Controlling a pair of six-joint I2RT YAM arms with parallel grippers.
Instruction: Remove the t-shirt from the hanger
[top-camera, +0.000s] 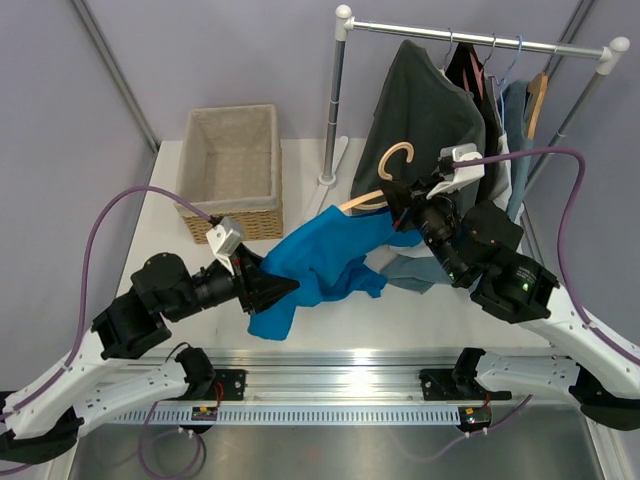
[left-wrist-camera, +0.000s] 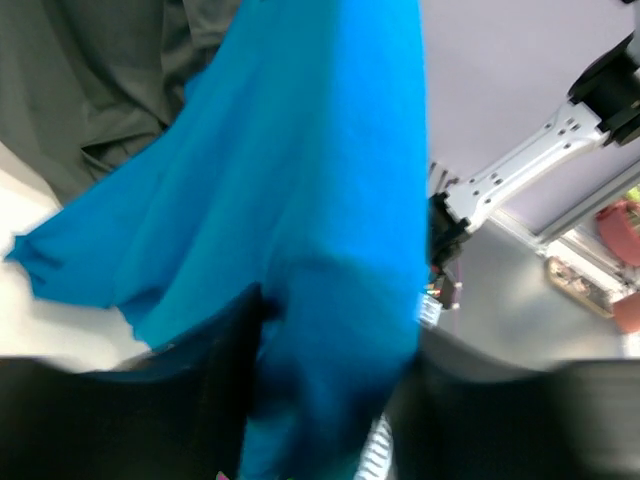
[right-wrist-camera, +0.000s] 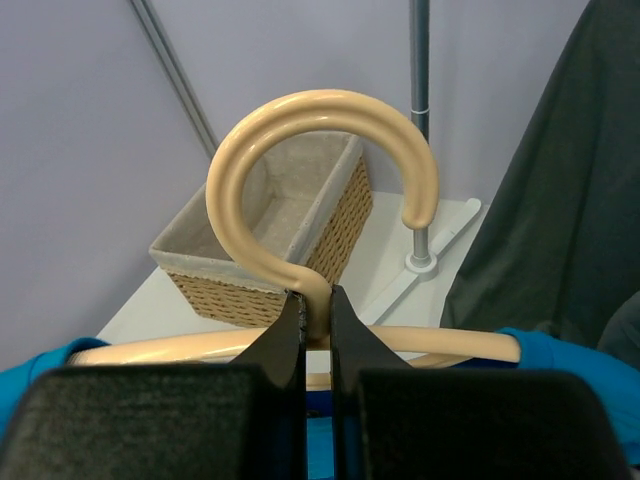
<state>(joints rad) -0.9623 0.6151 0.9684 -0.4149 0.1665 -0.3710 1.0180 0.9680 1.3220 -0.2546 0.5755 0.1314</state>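
T-shirt hangs from the hanger with the right gripper engaged and the left closing; slip and snag risks noted.

Top view: the t-shirt (top-camera: 330, 258) drapes down and to the left of the hanger (top-camera: 362, 201). The left gripper (top-camera: 281, 285) is closing on the cloth's low end well left of the hanger, and the right gripper (top-camera: 405, 207) sits at the hanger's neck. Left wrist view: the jaws are closing on a fold of the t-shirt (left-wrist-camera: 300, 200). The cloth runs deep between them, but a hard pull away from the hanger could strip the cloth out. Right wrist view: the jaws are clamped on the neck just below the hanger's hook (right-wrist-camera: 318, 103). The round neck could twist between the pads under an off-axis pull, swinging the hanger. Blue cloth shows at both hanger ends, so the collar may catch and stretch.
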